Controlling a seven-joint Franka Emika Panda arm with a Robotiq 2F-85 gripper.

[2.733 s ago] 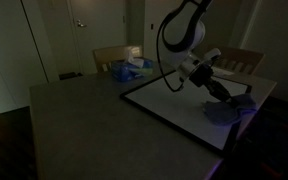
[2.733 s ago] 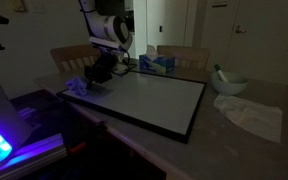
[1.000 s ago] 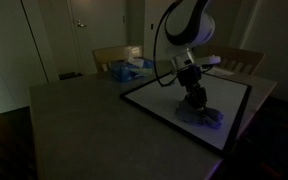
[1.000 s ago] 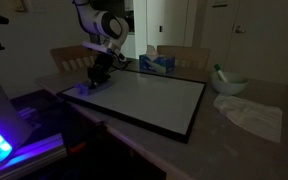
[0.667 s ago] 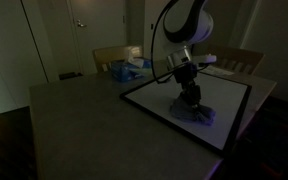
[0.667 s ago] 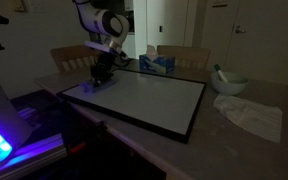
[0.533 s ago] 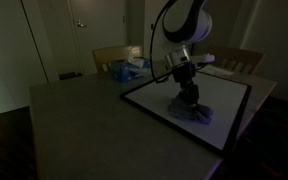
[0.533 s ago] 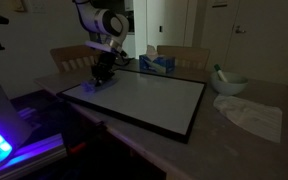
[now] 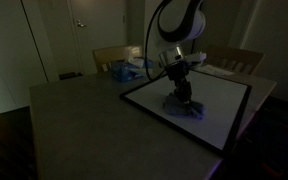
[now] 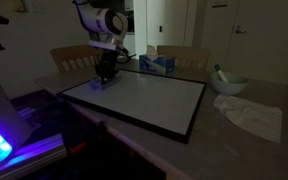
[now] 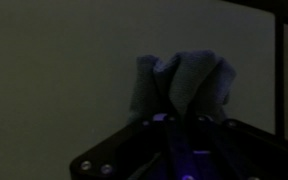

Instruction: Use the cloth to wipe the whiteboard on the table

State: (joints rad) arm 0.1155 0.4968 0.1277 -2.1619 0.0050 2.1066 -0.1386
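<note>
The whiteboard lies flat on the table, white with a dark frame; it also shows in an exterior view. My gripper points down and is shut on a bluish cloth, pressing it onto the board. In an exterior view the gripper holds the cloth at the board's edge. In the wrist view the cloth bunches between the dark fingers against the board.
A tissue box stands behind the board. A bowl and a white rag lie beside the board. Chairs stand at the table's far side. The table edge is near.
My gripper has slid the cloth across the whiteboard, from the corner toward the board's middle edge, staying shut on it.
</note>
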